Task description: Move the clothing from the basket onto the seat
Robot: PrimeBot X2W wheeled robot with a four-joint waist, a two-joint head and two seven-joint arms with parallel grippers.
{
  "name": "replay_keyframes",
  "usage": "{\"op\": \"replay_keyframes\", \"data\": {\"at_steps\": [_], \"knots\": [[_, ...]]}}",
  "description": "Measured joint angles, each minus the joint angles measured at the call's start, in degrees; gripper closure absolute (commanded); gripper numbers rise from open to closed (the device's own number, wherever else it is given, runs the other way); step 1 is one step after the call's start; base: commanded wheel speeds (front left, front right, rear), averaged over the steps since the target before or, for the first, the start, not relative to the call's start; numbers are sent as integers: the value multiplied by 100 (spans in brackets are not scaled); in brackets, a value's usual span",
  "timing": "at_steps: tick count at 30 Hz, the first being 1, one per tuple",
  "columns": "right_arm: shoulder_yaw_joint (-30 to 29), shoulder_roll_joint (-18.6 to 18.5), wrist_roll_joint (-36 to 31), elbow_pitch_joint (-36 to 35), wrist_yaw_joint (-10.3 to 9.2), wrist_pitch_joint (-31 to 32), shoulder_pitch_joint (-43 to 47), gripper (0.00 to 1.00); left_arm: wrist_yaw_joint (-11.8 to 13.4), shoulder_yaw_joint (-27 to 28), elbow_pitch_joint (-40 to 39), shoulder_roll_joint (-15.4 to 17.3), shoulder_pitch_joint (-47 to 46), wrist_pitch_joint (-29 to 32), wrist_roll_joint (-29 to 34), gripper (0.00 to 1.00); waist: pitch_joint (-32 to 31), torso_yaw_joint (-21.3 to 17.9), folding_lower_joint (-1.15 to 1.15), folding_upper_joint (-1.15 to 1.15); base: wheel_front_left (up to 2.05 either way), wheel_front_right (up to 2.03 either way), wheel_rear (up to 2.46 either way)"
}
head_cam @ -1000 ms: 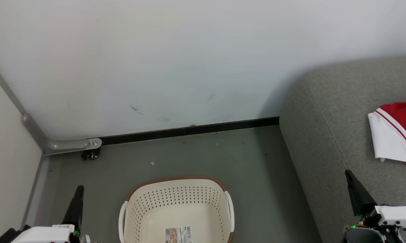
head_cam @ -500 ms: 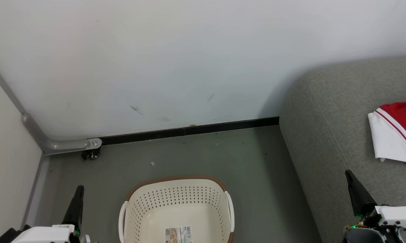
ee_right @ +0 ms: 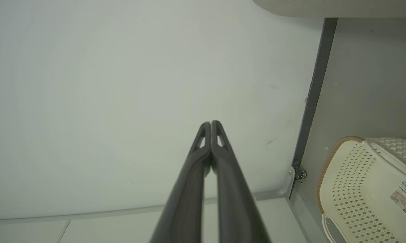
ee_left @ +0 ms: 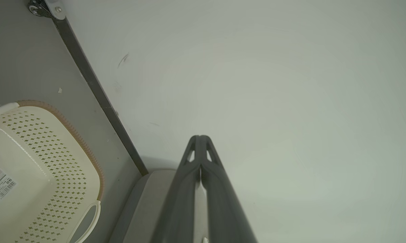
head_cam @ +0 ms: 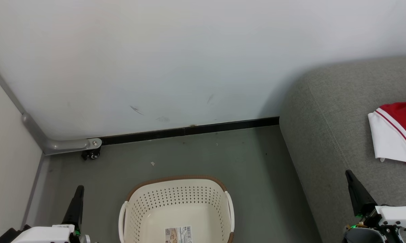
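- The left gripper (head_cam: 78,194) has its two dark fingers pressed together with nothing between them. It points up at the lower left of the head view, over the floor (head_cam: 196,155) just left of the basket (head_cam: 177,178).
- The right gripper (head_cam: 351,179) is likewise pressed together and empty. It hangs over the front part of the seat (head_cam: 327,111), near the clothing (head_cam: 397,135) but apart from it.
- The basket stands on the floor between the two arms. Its inside looks bare except for the label sticker (head_cam: 178,234).
- The clothing lies on the seat: red fabric with a white panel and stripes, cut off by the head view's right edge, so I cannot tell whether both garments are there.
- My reading is that the transfer is finished or nearly so, and the step in hand is a check and a clean rest.
- To do it well, look over the basket's near end, which the head view cuts off, before calling it empty.
- Hold both arms clear of the basket's handles and rim, and let the right fingers avoid snagging the garment's white edge.
- The wall (head_cam: 189,60) is close ahead, so any lift should be gentle.
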Motion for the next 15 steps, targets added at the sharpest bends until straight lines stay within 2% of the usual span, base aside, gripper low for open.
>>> {"op": "replay_keyframes", "data": {"at_steps": [15], "knots": [[-15,7,-1,3,0,2,0,100,0,0,-1,0,0,0,0,100,0,0,0,0,0,0,0]]}}
